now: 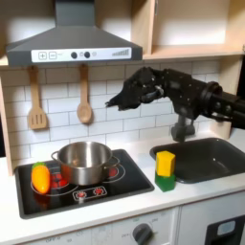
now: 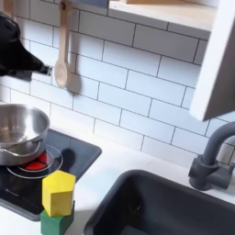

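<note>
1. I see the arm stretched level from the first exterior view's right, its gripper (image 1: 113, 99) raised above the stove, grasping nothing; I cannot tell its jaw state.
2. White counter (image 1: 144, 199) carries one black hob (image 1: 91, 193), one sink (image 1: 206, 158), tiled wall behind.
3. Count: one steel pot (image 1: 83, 161), two hanging wooden utensils, one yellow block on one green block (image 1: 166, 170) near the sink, below the gripper.
</note>
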